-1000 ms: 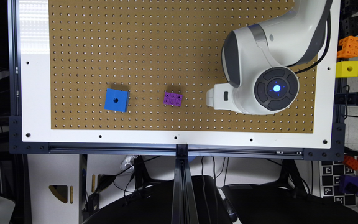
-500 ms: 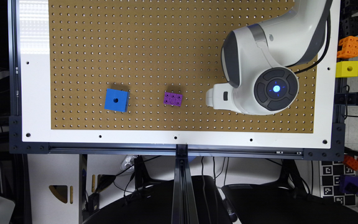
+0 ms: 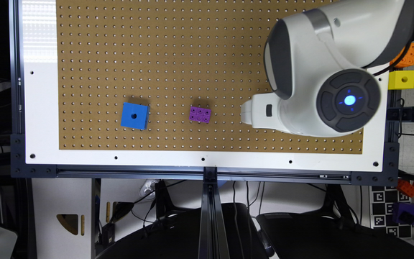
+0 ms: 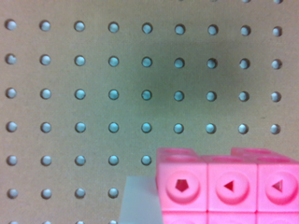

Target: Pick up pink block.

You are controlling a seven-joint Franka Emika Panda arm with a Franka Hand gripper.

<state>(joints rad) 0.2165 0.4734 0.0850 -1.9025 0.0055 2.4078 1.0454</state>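
The pink block sits close up in the wrist view, a bright pink brick with round recessed studs, held in my gripper above the brown pegboard. A pale grey flat shape lies against one of its sides. In the exterior view my gripper is the white part past the wrist, low over the board toward the exterior view's right. The arm hides the pink block there.
A purple brick lies on the pegboard just to the exterior view's left of the gripper, and a blue cube further left. Yellow and orange blocks sit off the board at the right edge.
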